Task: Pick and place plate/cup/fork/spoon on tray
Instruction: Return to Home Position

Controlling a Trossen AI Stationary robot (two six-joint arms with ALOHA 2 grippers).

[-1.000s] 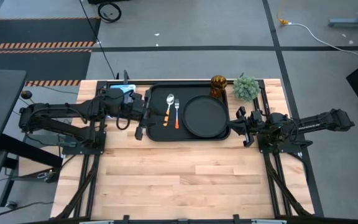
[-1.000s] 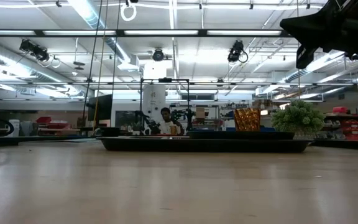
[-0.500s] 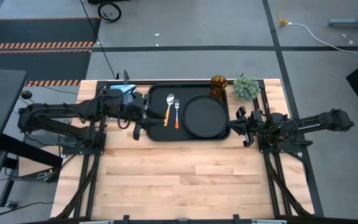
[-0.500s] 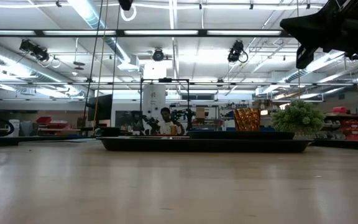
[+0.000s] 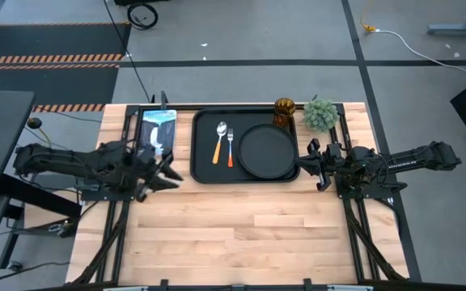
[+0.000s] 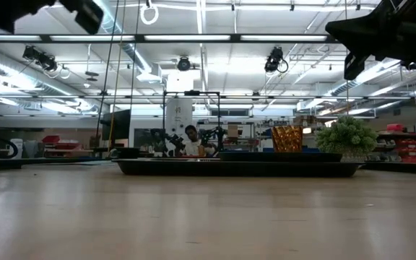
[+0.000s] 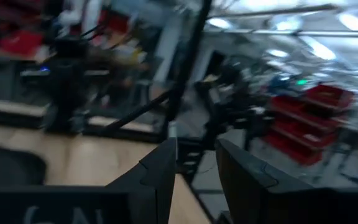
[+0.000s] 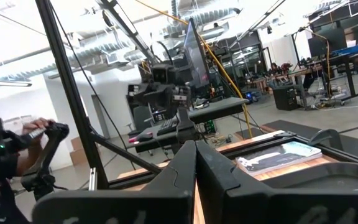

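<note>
The black tray (image 5: 203, 174) lies at the table's far middle. On it lie the spoon (image 5: 220, 141), the fork (image 5: 230, 148) and, on its right half, the round black plate (image 5: 267, 151). The amber cup (image 5: 284, 108) stands at the tray's far right corner; whether it is inside the rim I cannot tell. My left gripper (image 5: 171, 172) is open and empty, above the table just left of the tray's near left corner; its fingers show in the left wrist view (image 7: 194, 171). My right gripper (image 5: 307, 164) is shut and empty, just right of the tray; its fingers show in the right wrist view (image 8: 196, 163).
A small green plant (image 5: 320, 115) stands right of the cup at the far right. A blue-white picture card (image 5: 156, 129) lies left of the tray. The near half of the wooden table (image 5: 249, 234) is bare. A person shows in the room beyond (image 6: 191, 139).
My left gripper has drawn back from over the tray's left edge toward the table's left and near edges, uncovering the picture card. The things on the tray have stayed where they were.
</note>
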